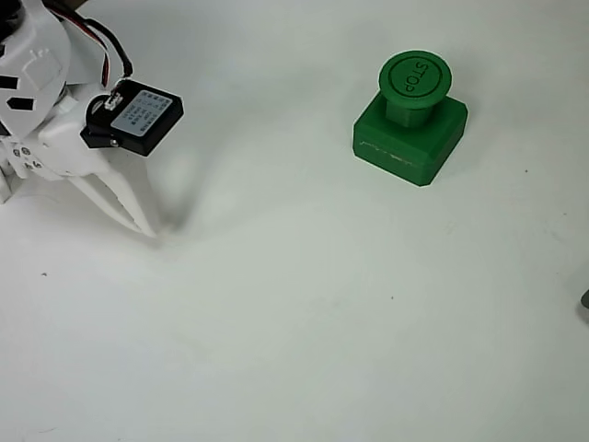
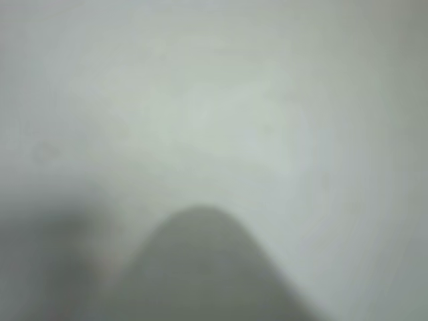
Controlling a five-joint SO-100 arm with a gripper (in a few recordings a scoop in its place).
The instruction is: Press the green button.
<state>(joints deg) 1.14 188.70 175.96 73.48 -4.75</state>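
One green button (image 1: 414, 77) waits untouched near the table's (image 1: 304, 313) far edge.
Gripper (image 1: 147, 226), fingers together at the left edge, could strike the cap off-centre and tip it.

The wrist view is heavily blurred. A pale, whitish table surface (image 2: 221, 100) takes up most of it, brightest around the middle and shading to grey toward the picture's edges. From the bottom edge a dark grey rounded shape (image 2: 207, 274) rises like a dome, its top just below the centre; it is too far out of focus to tell what it is. A softer grey shadow (image 2: 53, 261) lies across the lower left corner beside it. No edges or markings can be made out anywhere on the surface.
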